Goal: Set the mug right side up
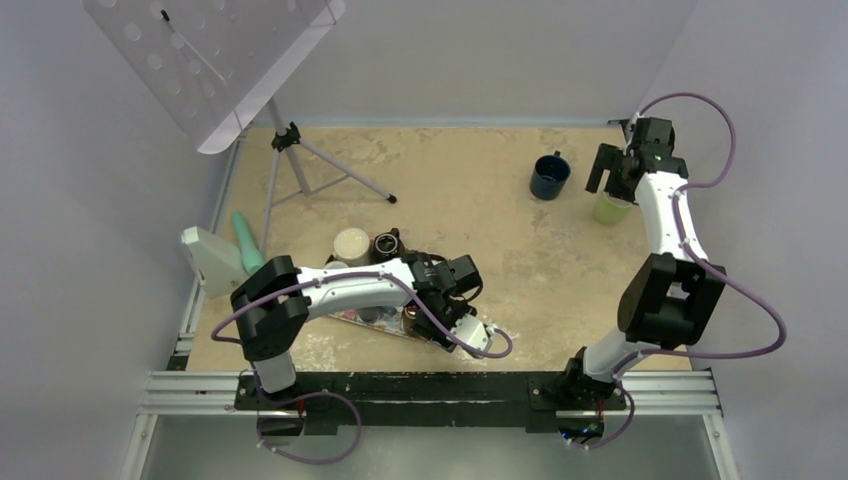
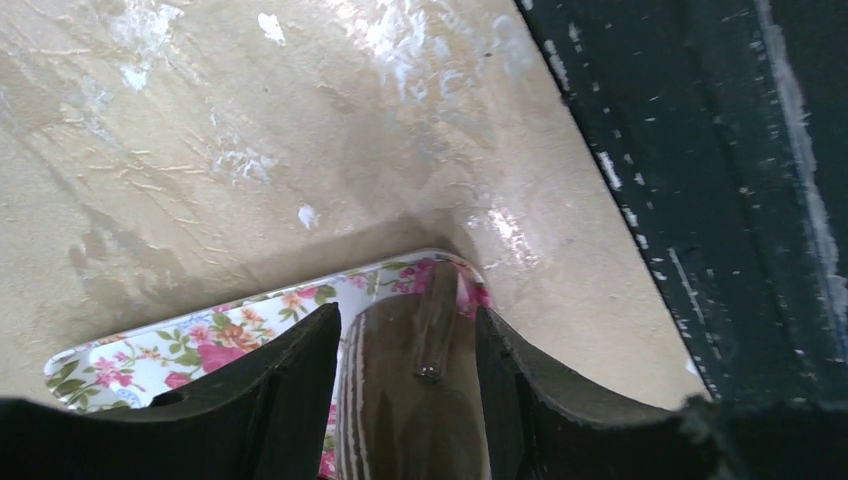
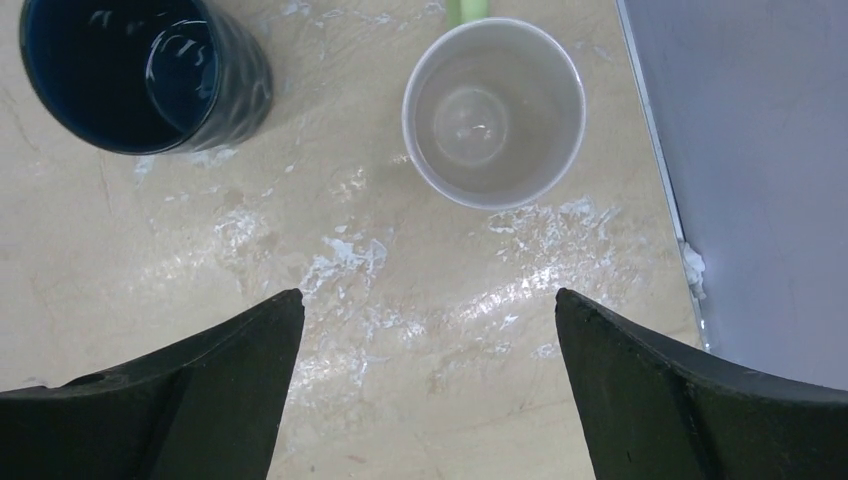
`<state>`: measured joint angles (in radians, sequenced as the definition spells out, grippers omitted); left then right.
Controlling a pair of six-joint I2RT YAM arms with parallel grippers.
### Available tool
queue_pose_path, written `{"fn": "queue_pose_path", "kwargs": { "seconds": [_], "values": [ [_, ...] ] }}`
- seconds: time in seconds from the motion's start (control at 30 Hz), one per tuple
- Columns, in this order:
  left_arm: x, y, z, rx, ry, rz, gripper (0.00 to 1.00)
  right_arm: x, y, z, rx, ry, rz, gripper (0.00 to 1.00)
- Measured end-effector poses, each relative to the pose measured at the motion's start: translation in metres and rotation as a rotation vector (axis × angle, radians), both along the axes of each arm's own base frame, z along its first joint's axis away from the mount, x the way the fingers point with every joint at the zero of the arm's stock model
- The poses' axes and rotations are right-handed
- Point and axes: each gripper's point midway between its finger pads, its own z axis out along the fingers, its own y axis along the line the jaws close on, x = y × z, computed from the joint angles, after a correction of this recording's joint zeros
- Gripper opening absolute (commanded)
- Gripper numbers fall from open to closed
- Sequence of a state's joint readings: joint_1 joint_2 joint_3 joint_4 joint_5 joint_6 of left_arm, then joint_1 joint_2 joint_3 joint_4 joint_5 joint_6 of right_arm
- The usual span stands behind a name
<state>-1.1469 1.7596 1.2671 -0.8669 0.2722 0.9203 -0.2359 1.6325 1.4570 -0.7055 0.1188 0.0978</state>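
- My left pincer [image 2: 408,318] straddles the glossy brown mug [image 2: 400,420]; clamped or not, can't tell.
- Right pincer [image 3: 428,296] apart, empty.
- Mug likely stiff, slick, breakable; grip sidewalls.

Floral tray [image 1: 385,322] mostly under left arm [image 1: 340,285]; green cup [image 1: 608,211] half behind right gripper [image 1: 610,185].

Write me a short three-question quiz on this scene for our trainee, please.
1. True or false: the right hand is shut on the blue mug.
2. The brown mug between the fingers of the left hand shows against: A) bare table, B) floral tray, C) tripod.
3. Which way do the mouths of the blue mug and the pale cup face?
Key: 1 false, it is wide open and holds nothing; 2 B; 3 up, both stand upright.
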Motion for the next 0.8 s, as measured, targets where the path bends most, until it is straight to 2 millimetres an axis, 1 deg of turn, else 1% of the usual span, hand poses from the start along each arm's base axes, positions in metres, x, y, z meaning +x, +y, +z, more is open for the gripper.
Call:
{"fn": "queue_pose_path", "kwargs": {
  "seconds": [0.1,0.2,0.33,0.4,0.43,0.53,0.67,0.73,0.77,0.8],
  "values": [
    [0.008,0.0,-0.007,-0.002,-0.044,-0.005,0.52,-0.003,0.005,0.01,-0.003,-0.034,0.012,0.99],
    [0.011,0.005,-0.014,0.011,-0.069,-0.013,0.49,-0.003,0.01,0.021,-0.006,-0.074,0.019,0.99],
    [0.016,0.014,-0.025,0.041,-0.103,-0.021,0.22,-0.007,0.015,0.028,-0.01,-0.103,0.029,0.99],
    [0.021,0.014,-0.028,0.048,-0.128,-0.022,0.1,-0.01,0.019,0.03,-0.007,-0.107,0.036,0.99],
    [0.023,0.013,-0.029,0.047,-0.139,-0.023,0.01,-0.011,0.021,0.03,-0.004,-0.109,0.039,0.99],
    [0.03,0.013,-0.028,0.049,-0.169,-0.016,0.0,-0.012,0.029,0.03,0.006,-0.113,0.061,0.99],
    [0.039,0.013,-0.023,0.048,-0.177,0.026,0.0,-0.015,0.05,0.032,0.032,-0.123,0.118,0.99],
    [0.051,0.009,-0.011,0.031,-0.168,0.098,0.0,-0.018,0.063,0.036,0.056,-0.144,0.153,0.99],
    [0.058,-0.001,0.003,-0.005,-0.153,0.16,0.0,-0.02,0.07,0.04,0.073,-0.161,0.177,0.99],
    [0.07,-0.003,0.011,-0.029,-0.149,0.213,0.0,-0.022,0.08,0.044,0.098,-0.181,0.207,0.99]
  ]
}}
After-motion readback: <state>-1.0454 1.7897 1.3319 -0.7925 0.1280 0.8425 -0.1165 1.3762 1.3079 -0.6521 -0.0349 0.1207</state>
